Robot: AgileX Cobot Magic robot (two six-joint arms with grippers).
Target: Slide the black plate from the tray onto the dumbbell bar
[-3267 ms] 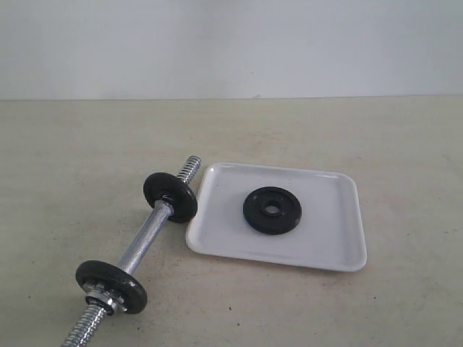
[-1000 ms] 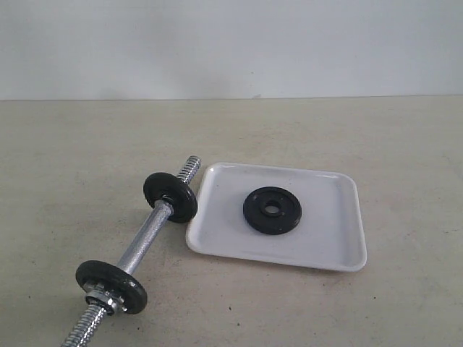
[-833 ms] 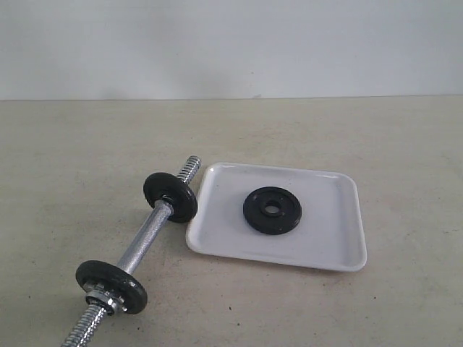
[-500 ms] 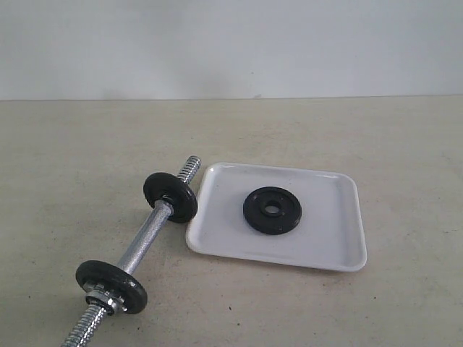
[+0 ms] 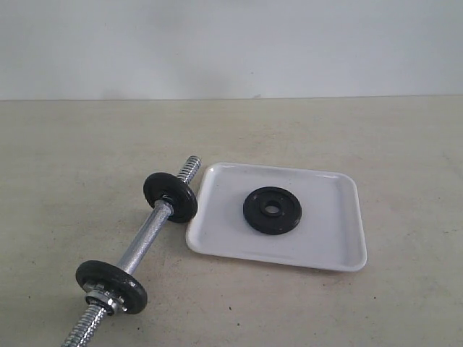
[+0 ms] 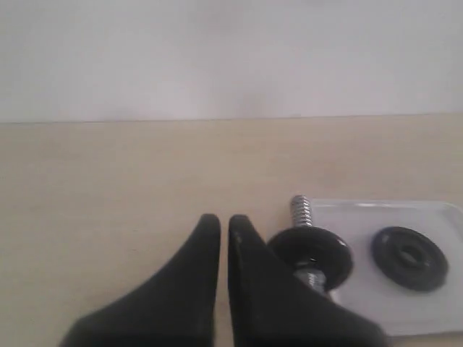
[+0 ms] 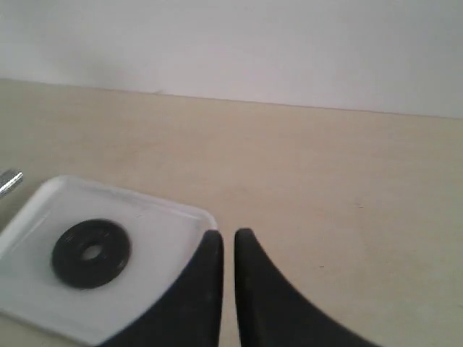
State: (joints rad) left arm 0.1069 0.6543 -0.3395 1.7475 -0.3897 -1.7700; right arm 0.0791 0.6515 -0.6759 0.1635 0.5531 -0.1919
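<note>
Black against white, the black plate (image 5: 272, 210) lies flat, hole up, in the middle of the tray (image 5: 333, 246), untouched; the dumbbell bar (image 5: 141, 242) rests just beside, its bare threaded end free to receive it; my left pincer (image 6: 224, 220) and right pincer (image 7: 228, 235) hang empty, tips nearly pressed together.

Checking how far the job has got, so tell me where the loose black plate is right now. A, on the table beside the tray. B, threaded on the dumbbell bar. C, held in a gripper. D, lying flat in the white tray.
D: the black plate lies flat inside the tray, apart from the dumbbell bar, which lies beside the tray.
</note>
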